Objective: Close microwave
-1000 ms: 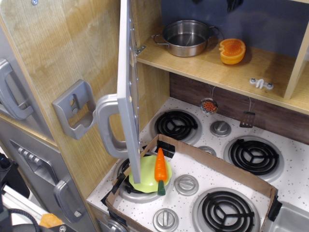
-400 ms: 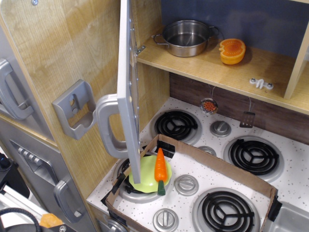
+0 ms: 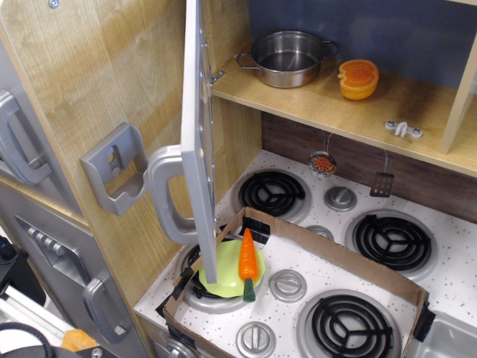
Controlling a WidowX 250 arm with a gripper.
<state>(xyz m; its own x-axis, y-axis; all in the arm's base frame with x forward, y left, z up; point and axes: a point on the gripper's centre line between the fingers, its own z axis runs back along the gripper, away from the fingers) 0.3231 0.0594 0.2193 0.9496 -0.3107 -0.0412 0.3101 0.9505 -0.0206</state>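
The microwave door [image 3: 195, 112] is a silver-grey panel standing wide open, seen edge-on and swung out toward me over the stove. Its curved grey handle [image 3: 162, 195] sticks out to the left. Behind it the light wood microwave compartment [image 3: 313, 101] is open and holds a steel pot [image 3: 287, 58] and an orange half [image 3: 358, 78]. No gripper shows in this view. A dark part [image 3: 7, 257] and a cable sit at the bottom left corner; I cannot tell what they belong to.
A grey wall bracket [image 3: 115, 168] sits left of the door handle. Grey doors with handles [image 3: 15, 145] [image 3: 100, 306] are lower left. On the stove top [image 3: 455, 253] a cardboard frame [image 3: 328, 250] surrounds a green plate [image 3: 220, 277] with a carrot [image 3: 247, 257], just under the door's lower edge.
The door and the objects have not moved. Only the dark cable at the bottom left corner has shifted slightly.
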